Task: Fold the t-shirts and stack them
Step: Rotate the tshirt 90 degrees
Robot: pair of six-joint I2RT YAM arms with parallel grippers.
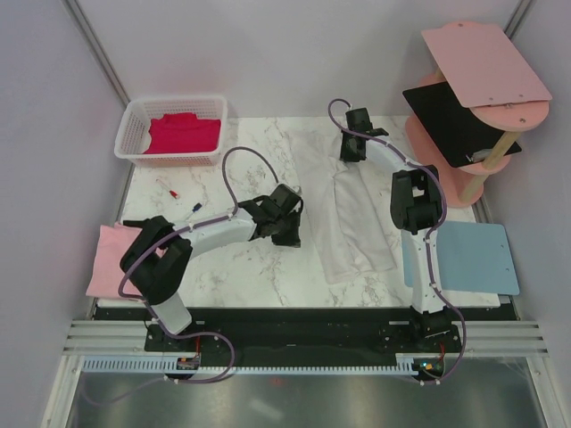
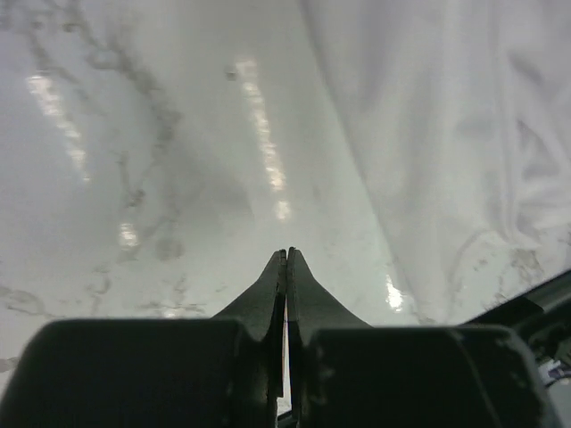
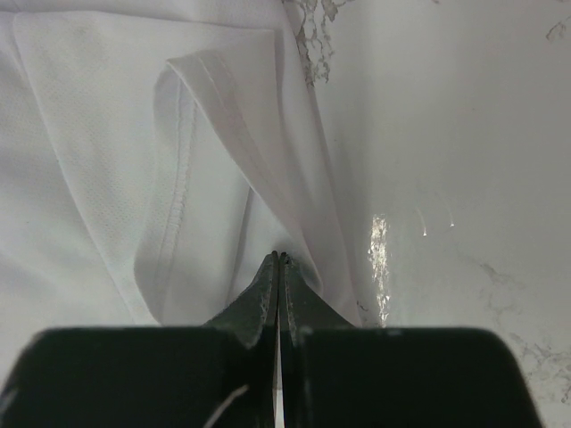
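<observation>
The white shirt [image 1: 352,209] was laid on the marble table [image 1: 241,267], folded into a long strip running from the far side toward the near edge, between the two arms. The right gripper [image 3: 280,259] was placed at the far end of that strip. Its fingers were pressed together, and a raised fold of the white cloth was just under their tips, but the cloth was not pinched there. The left gripper [image 2: 286,257] was held low over bare marble just left of the white shirt. Its fingers were closed against each other and nothing was seen between them. The red shirt [image 1: 183,134] was kept in a white basket [image 1: 134,125] at the far left corner. The pink shirt [image 1: 109,263] was spread at the near left edge of the table, partly hidden by the left arm. A black board [image 1: 451,120] was laid flat on the pink shelf [image 1: 486,62] at the far right. A light-blue mat [image 1: 473,259] was set near the right arm's base.
</observation>
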